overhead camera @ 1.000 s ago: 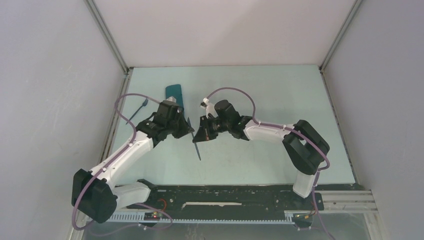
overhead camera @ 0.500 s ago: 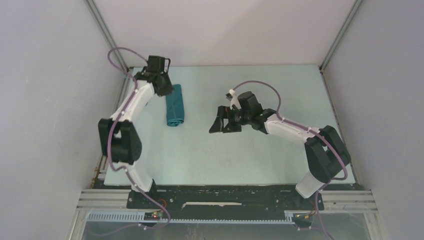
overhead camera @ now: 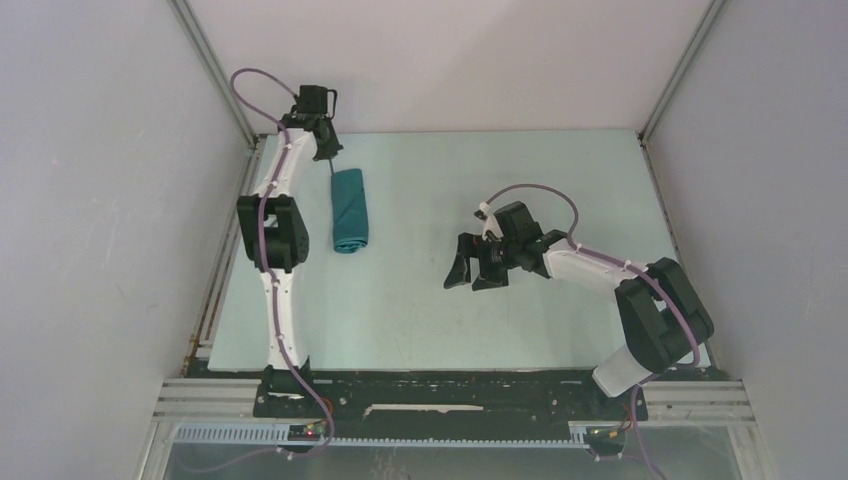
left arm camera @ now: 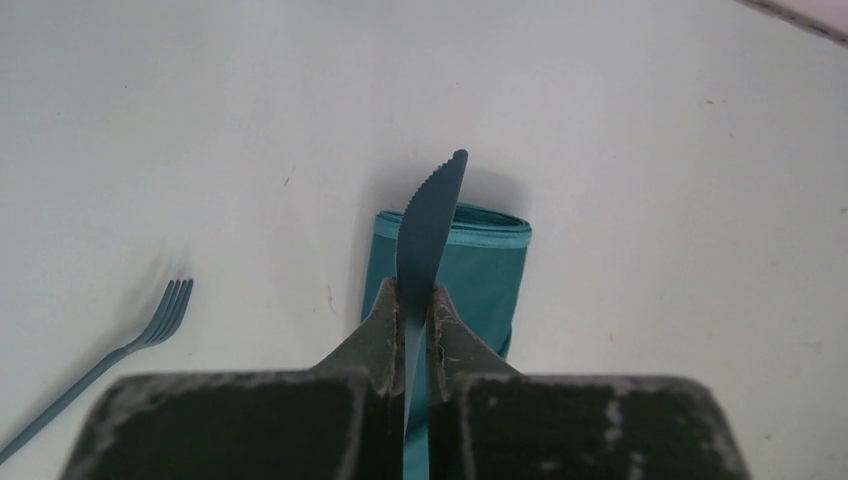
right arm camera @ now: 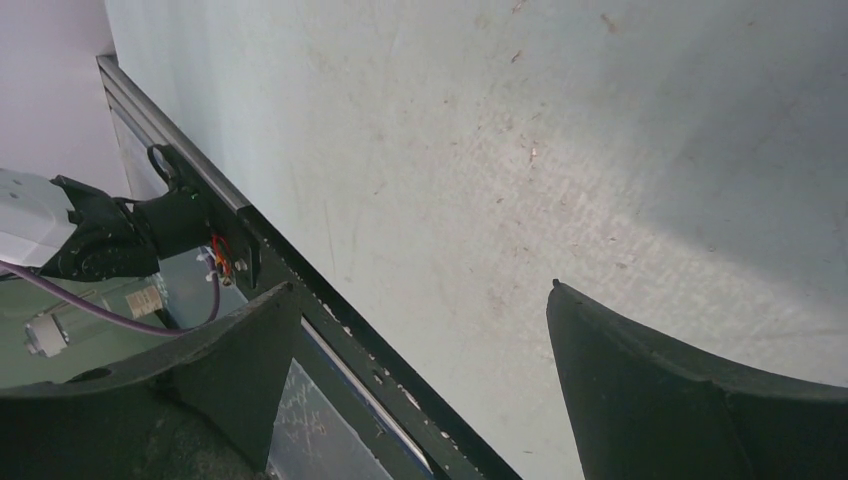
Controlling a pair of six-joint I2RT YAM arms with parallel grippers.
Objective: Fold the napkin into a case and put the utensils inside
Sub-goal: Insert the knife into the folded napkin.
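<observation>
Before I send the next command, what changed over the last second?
The right gripper let go of the knife and pulled back toward its own side, jaws wide open. The left gripper, shut on the knife, carried it to the far left and holds it over the far end of the case. The case has not moved.

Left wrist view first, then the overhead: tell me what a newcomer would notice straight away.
The teal knife stands out, pinched in the shut left gripper and pointing over the folded teal case at the far left of the table. A matching fork lies on the table, apart from the case. The right gripper hangs wide open and empty over mid-table.
</observation>
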